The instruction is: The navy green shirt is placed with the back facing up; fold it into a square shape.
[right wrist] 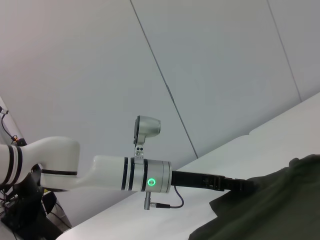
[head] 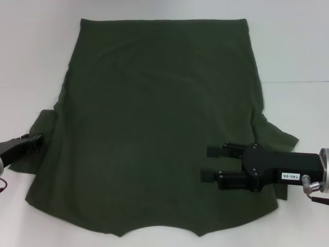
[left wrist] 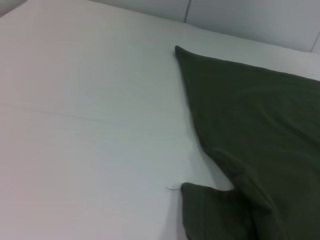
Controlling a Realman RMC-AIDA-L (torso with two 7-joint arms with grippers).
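Lying flat, back up, on the white tabletop point(head: 31, 51), the navy green shirt point(head: 154, 113) looks soft and limp; the right gripper point(head: 209, 163) hovers above it, fingers apart; the left gripper point(head: 37, 138) touches the sleeve, fingers unclear; sleeve edges seem best to pinch.
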